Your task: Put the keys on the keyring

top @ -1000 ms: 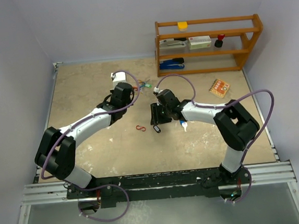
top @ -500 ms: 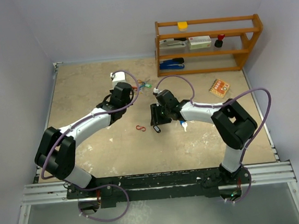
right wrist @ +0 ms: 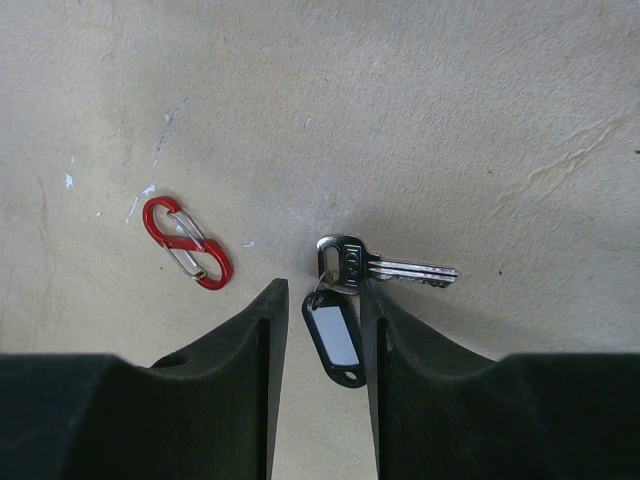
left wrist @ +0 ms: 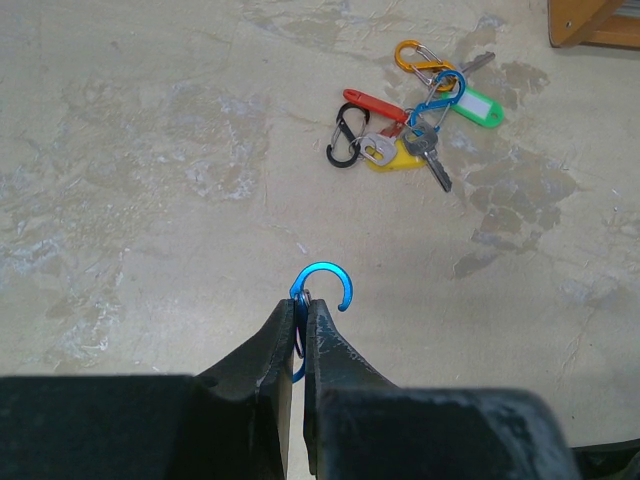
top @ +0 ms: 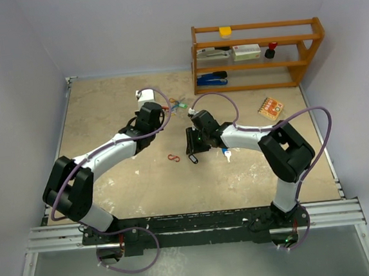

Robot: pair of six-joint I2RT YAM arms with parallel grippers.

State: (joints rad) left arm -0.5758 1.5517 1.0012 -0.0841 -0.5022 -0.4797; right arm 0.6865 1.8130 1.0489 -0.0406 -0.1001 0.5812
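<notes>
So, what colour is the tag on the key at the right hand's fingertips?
Black tag, best in right wrist view.

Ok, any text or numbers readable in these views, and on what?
No text reads clearly.
Key head: stamped marks, too blurred to read.
Black tag and green tag: white inserts look blank.
Orange booklet, shelf box: print too small.

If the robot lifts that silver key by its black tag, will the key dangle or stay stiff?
Probably dangle: the key joins the black tag by a small ring, so it would likely swing. It looks thin and flat, so probably light, and unlikely to roll. The smooth tag might slip.
</notes>
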